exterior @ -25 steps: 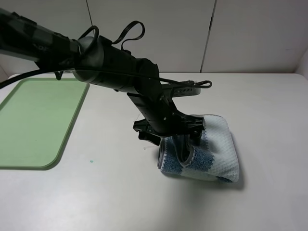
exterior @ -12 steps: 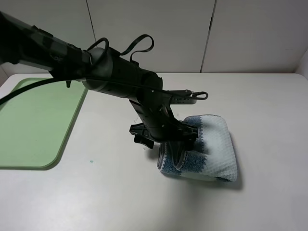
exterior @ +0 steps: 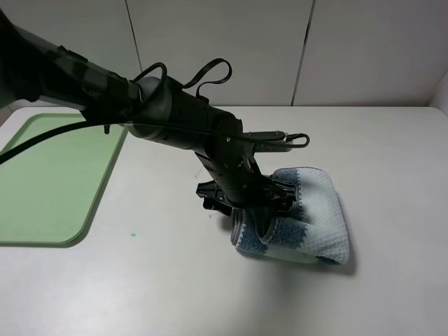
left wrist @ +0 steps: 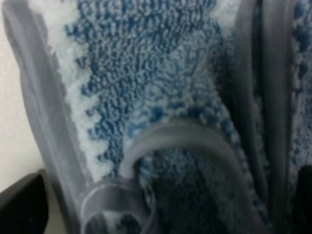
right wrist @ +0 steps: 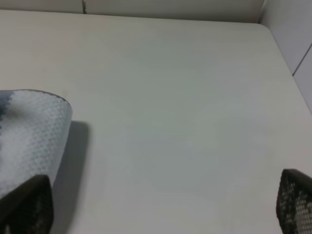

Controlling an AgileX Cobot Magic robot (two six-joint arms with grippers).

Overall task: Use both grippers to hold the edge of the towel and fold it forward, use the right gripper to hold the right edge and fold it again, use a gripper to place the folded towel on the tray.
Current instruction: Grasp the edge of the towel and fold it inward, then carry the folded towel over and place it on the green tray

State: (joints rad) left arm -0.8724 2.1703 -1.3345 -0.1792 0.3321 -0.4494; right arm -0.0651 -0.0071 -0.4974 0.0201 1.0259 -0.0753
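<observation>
Left arm [exterior: 140, 105] reaches in from the upper left of the high view, angled down across the table [exterior: 392, 175], wrist bent steeply. Left tool [exterior: 262, 210] sits low on the folded towel's [exterior: 315, 217] left end, jaws spread wide, nothing gripped that can be made out. Its wrist view is filled by blue-mottled pile and a curled grey hem [left wrist: 175, 139], blurred.

Right tool [right wrist: 161, 204]: 2 black textured fingertips [right wrist: 295, 200] wide apart over bare table, holding nothing.

Towel: waffle weave, white with blue stripes, a rounded bundle right of centre. Tray [exterior: 49, 182], pale green, rounded corners, lies well apart at left.
</observation>
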